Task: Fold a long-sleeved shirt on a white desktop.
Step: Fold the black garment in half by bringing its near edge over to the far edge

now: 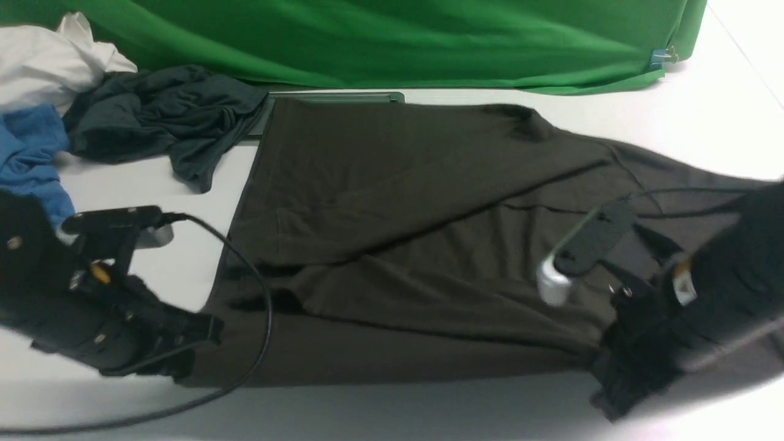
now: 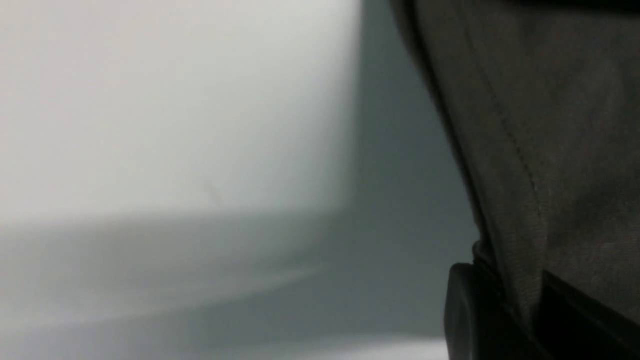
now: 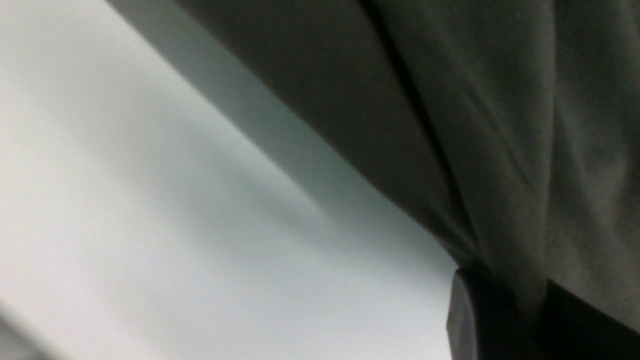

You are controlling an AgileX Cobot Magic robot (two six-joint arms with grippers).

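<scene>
— Grippers first, since they sit nearest: what are they doing?
— My left gripper [image 1: 180, 358] is clamped on the near left corner of the shirt [image 1: 398, 214]. My right gripper [image 1: 612, 386] is pinched tight on the same near edge, over at the right. Both wrist views show cloth caught between the jaws.
— Where does the shirt lie?
— Spread across the table [image 1: 392, 416], reaching away from me towards the green cloth [image 1: 367, 37]. One flap is folded slantwise over the body. The edge I hold is the one closest to me, and the rest lies beyond my fingertips.
— Which step is this?
— I judge it the start of a fold: the near edge is gripped at both ends but not yet carried over.
— And next?
— Raise both ends together and level, then carry them away from me across the body and lay them down. Uneven height would skew the crease.
</scene>
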